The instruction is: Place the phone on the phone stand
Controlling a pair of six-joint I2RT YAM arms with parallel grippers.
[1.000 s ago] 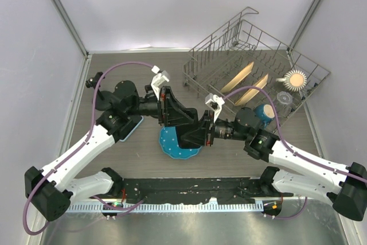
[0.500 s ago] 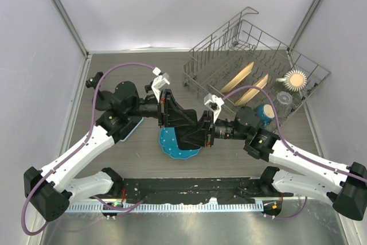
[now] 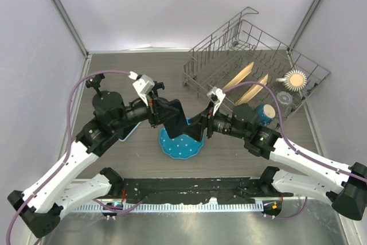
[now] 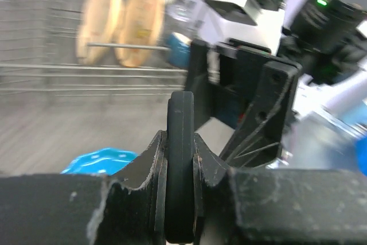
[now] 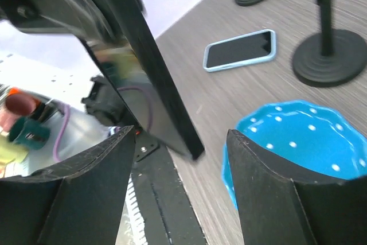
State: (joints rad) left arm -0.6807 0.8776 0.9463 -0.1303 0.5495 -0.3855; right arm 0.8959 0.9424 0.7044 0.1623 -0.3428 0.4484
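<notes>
A black phone (image 3: 179,120) hangs tilted over the blue plate, with my left gripper (image 3: 162,114) shut on its left edge. In the left wrist view the phone (image 4: 180,113) stands edge-on, pinched between both fingers of that gripper (image 4: 180,148). My right gripper (image 3: 200,127) is open at the phone's right corner. In the right wrist view the phone's (image 5: 143,67) lower corner sits between the spread fingers of the right gripper (image 5: 184,162), touching neither. Two black round-based phone stands (image 5: 330,55) are on the table beyond it.
A blue dotted plate (image 3: 180,148) lies under both grippers. A second phone in a light blue case (image 5: 239,50) lies flat near the stands. A wire dish rack (image 3: 252,67) with wooden boards and a blue cup (image 3: 265,111) fills the back right.
My right gripper has opened and let go of the black phone. My left gripper has shut on the phone's edge, and the left arm has shifted left and forward.
</notes>
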